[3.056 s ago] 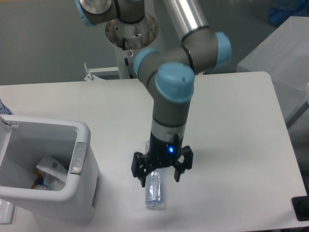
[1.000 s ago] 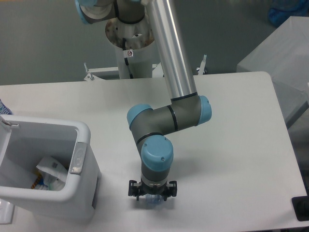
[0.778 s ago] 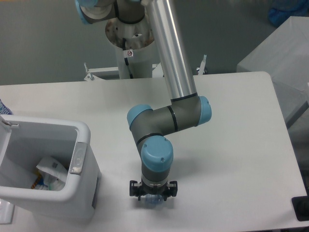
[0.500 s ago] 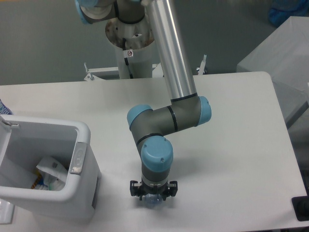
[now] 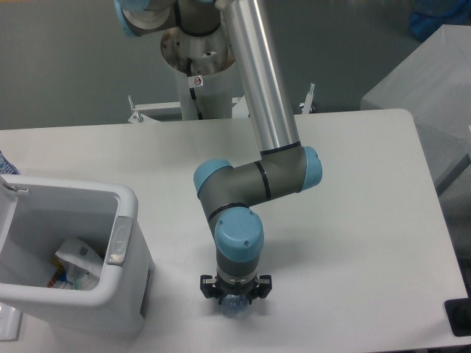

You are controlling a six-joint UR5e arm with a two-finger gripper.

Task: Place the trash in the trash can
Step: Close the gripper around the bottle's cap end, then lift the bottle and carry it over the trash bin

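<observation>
The arm reaches down from its base beyond the far edge of the counter (image 5: 353, 162), its long silver link sloping toward the near edge and ending in a wrist that points straight down. The gripper (image 5: 235, 294) sits low, right at the counter surface, close to the near edge and a little left of its middle. Its jaws are drawn in tight on either side of the water bottle (image 5: 234, 307), of which only a small bluish, clear end shows below the wrist (the rest is hidden under the gripper body). The jaws appear to be clenched on the bottle, though the grey gripper body and black fingers cover most of the contact, so how much of the bottle lies between them cannot be made out. The bottle seems to rest on the counter.

The trash can (image 5: 125, 197) stands at the near left corner of the counter, well apart from the gripper, with its grey handle strip (image 5: 118, 240) on the side facing the arm. Inside it, toward the bottom, lies the crumpled wrapper (image 5: 77, 259) with dark print, alongside some other coloured scraps too small to identify.
</observation>
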